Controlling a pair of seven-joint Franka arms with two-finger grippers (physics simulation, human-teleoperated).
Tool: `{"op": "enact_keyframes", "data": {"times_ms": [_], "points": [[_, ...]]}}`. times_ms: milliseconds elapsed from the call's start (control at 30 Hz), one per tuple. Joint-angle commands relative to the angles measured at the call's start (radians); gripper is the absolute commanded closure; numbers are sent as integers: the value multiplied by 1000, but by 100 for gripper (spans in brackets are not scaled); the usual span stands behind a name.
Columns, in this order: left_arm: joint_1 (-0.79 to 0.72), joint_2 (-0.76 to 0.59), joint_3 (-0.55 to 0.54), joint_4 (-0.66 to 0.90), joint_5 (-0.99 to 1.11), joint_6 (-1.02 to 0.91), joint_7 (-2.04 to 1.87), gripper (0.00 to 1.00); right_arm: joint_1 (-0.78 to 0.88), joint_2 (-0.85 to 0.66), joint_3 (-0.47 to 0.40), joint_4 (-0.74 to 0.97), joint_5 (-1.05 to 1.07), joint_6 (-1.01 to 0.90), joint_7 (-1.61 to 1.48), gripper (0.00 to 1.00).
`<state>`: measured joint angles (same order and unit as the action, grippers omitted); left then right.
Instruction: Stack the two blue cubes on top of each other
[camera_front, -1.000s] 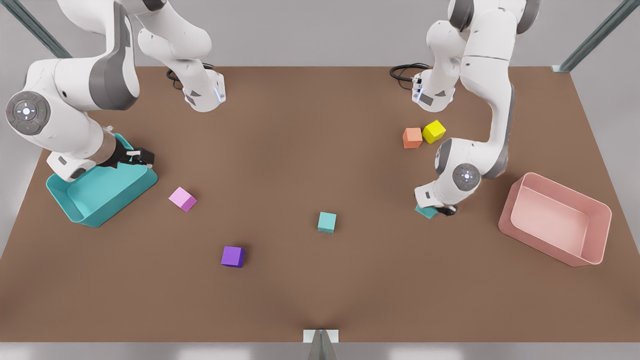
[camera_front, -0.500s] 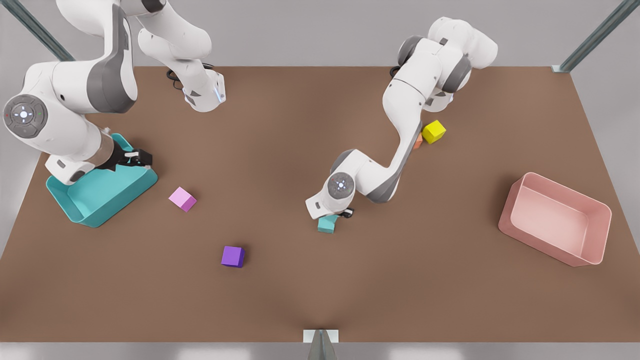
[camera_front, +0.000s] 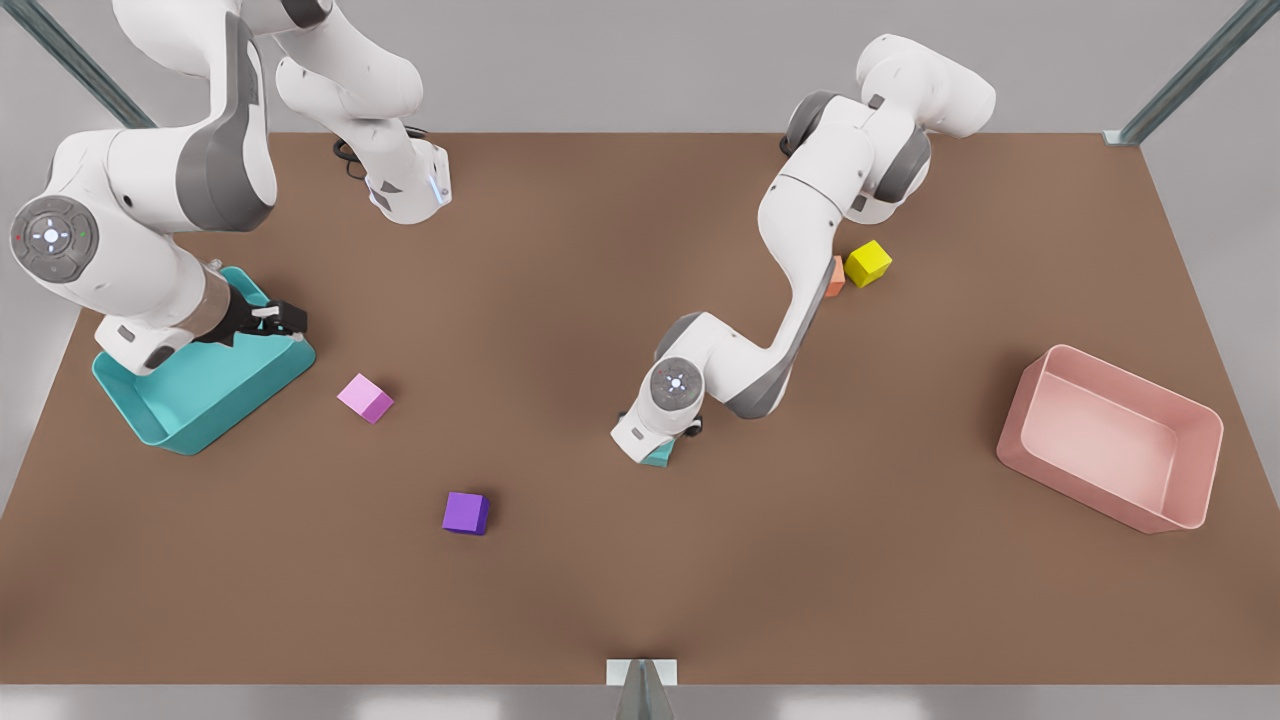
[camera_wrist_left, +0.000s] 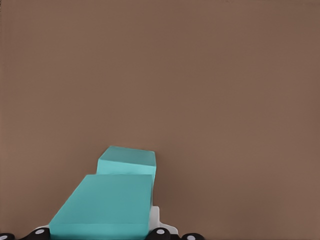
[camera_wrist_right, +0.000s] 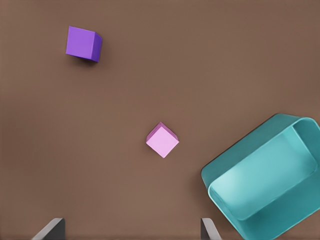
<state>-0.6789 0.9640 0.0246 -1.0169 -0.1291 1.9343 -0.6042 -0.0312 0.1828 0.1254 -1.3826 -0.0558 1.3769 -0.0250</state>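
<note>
My left gripper (camera_front: 667, 441) is at the table's middle in the front view, shut on one blue cube (camera_wrist_left: 105, 205). In the left wrist view that cube looms close, and the second blue cube (camera_wrist_left: 127, 161) sits just beyond and below it on the table. A teal corner (camera_front: 660, 458) peeks out under the wrist in the front view; whether the two cubes touch I cannot tell. My right gripper (camera_front: 285, 321) waits open over the teal bin's rim at the front view's left, its fingers (camera_wrist_right: 50, 230) spread wide with nothing between them.
A teal bin (camera_front: 180, 425) lies at the front view's left and a pink bin (camera_front: 1180, 500) at its right. A pink cube (camera_front: 365, 398) and a purple cube (camera_front: 466, 512) lie left of centre. A yellow cube (camera_front: 867, 263) and a half-hidden orange cube (camera_front: 836, 277) sit behind the left arm.
The left arm carried its blue cube from the front view's right to the middle, over the second blue cube, then dropped lower. The right arm barely moved.
</note>
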Motion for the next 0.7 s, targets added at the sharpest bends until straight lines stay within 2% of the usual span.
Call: {"op": "enact_keyframes", "data": {"times_ms": [0, 67, 100, 133, 433, 600, 667], "points": [[-1, 2, 0, 1, -1, 0, -258, 23, 0, 0, 0, 0, 1, 1, -15, 0], [-1, 2, 0, 1, -1, 2, -258, 22, 0, 1, 0, 2, -1, 2, -15, 0], [-1, 4, 0, 1, -1, 2, -258, 16, 0, 1, 0, 4, -3, 4, -15, 0], [-1, 4, 0, 1, -1, 2, -258, 0, 0, 3, 0, 4, -3, 4, -15, 0], [7, -11, -2, 8, -1, -54, -273, 0, -1, 6, -1, 5, -3, 4, -16, 0], [6, -93, 0, 6, -1, -116, -272, 0, -3, 6, -1, 7, -1, 4, -16, 0], [80, -235, 3, 6, 8, -360, -197, 0, -4, 6, -1, 8, -1, 4, -18, 0]]}}
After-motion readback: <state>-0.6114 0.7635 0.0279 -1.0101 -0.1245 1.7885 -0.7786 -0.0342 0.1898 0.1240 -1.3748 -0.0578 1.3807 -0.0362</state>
